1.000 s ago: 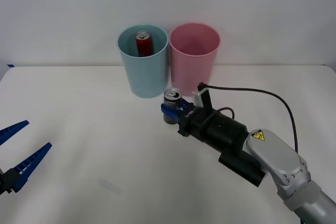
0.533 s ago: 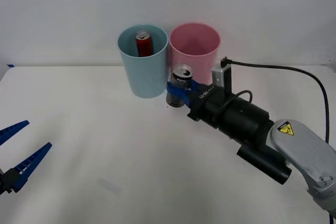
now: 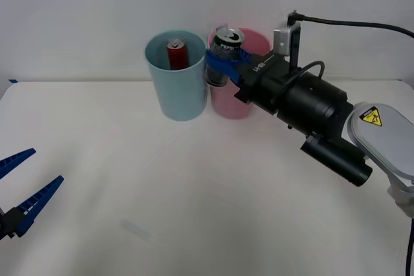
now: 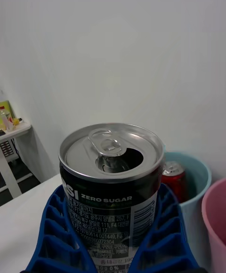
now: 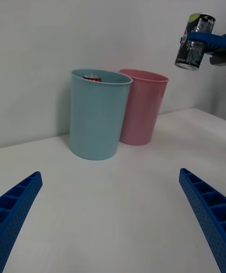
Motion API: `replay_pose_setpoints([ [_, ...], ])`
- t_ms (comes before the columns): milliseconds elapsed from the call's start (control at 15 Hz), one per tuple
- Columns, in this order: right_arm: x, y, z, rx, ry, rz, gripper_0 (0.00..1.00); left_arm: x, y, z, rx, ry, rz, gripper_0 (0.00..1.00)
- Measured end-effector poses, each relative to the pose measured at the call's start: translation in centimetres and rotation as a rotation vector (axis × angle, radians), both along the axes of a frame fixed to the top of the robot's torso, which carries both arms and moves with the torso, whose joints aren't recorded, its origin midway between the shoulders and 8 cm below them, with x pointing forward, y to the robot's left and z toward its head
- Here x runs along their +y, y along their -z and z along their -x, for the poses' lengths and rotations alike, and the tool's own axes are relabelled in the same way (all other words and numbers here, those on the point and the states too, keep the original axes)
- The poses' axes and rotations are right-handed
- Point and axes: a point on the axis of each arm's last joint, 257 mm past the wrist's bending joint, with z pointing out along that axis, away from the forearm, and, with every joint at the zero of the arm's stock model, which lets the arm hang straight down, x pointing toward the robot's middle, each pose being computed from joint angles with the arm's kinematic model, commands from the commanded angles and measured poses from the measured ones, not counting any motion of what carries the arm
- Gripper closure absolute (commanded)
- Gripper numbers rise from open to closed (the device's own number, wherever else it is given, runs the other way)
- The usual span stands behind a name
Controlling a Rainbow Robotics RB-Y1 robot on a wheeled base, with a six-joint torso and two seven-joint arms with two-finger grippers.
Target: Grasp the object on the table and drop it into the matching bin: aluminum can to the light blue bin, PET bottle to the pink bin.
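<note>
My right gripper (image 3: 218, 63) is shut on the aluminum can (image 3: 224, 48), a short can with a dark label and a shiny pull-tab top (image 4: 112, 149), held upright in the air. In the front view the can hangs at rim height between the light blue bin (image 3: 176, 77) and the pink bin (image 3: 240, 99), overlapping the pink bin's left rim. The left wrist view shows the can (image 5: 194, 42) high above the table, off to the pink bin's (image 5: 141, 106) side. My left gripper (image 3: 18, 189) is held open well above the table's left front.
A red can (image 3: 176, 53) stands inside the light blue bin (image 5: 99, 113). Both bins sit side by side at the back of the white table (image 3: 129, 179), against a plain wall. The right arm's black body (image 3: 310, 117) stretches over the table's right half.
The right gripper has lifted the can off the table, up and back to rim height of the bins. The left gripper has not moved.
</note>
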Motion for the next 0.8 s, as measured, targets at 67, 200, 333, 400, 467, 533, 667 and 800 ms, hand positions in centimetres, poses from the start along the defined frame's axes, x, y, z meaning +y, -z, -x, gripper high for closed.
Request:
replay_pose_setpoints([
  [67, 0.3, -0.8, -0.7, -0.01, -0.008, 0.009, 1.0, 0.0, 0.0, 0.0, 0.0, 0.0, 0.0, 0.0],
  [200, 1.2, -1.7, -2.6, -0.016, -0.025, 0.033, 1.0, 0.0, 0.0, 0.0, 0.0, 0.0, 0.0, 0.0],
  [333, 2.5, -2.7, -4.9, -0.017, -0.037, 0.051, 1.0, 0.0, 0.0, 0.0, 0.0, 0.0, 0.0, 0.0],
  [400, 3.2, -3.1, -6.0, -0.016, -0.036, 0.056, 1.0, 0.0, 0.0, 0.0, 0.0, 0.0, 0.0, 0.0],
  [467, 4.1, -3.2, -7.1, -0.013, -0.032, 0.064, 1.0, 0.0, 0.0, 0.0, 0.0, 0.0, 0.0, 0.0],
  [533, 4.8, -3.0, -8.0, -0.012, -0.023, 0.078, 1.0, 0.0, 0.0, 0.0, 0.0, 0.0, 0.0, 0.0],
  [667, 6.6, -2.4, -9.9, 0.005, -0.01, 0.102, 1.0, 0.0, 0.0, 0.0, 0.0, 0.0, 0.0, 0.0],
  [800, 8.2, -1.5, -11.4, 0.029, -0.001, 0.13, 1.0, 0.0, 0.0, 0.0, 0.0, 0.0, 0.0, 0.0],
])
